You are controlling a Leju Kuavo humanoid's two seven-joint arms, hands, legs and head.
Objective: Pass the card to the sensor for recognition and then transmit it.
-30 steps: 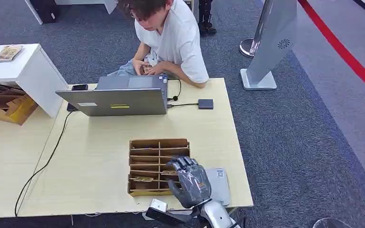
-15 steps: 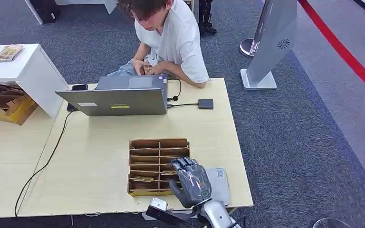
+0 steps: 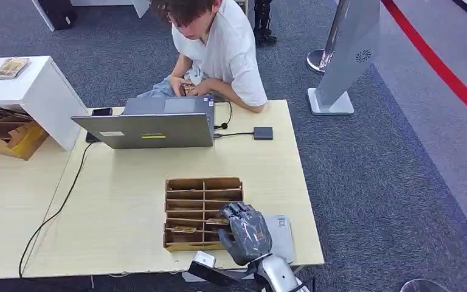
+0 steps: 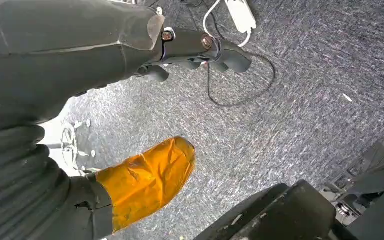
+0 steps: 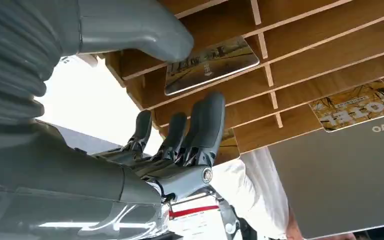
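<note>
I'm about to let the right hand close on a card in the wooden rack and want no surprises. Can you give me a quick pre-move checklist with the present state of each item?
1. Right hand over the rack's near right corner: ok.
2. Right hand holding nothing, fingers apart: ok.
3. Card lying in a slot just ahead of the fingers: ok.
4. Fingers actually touching a card: cannot tell.
5. Grey sensor pad beside the rack, partly covered by the hand: ok.
6. Left hand hanging over the carpet, away from the table: ok.
</note>
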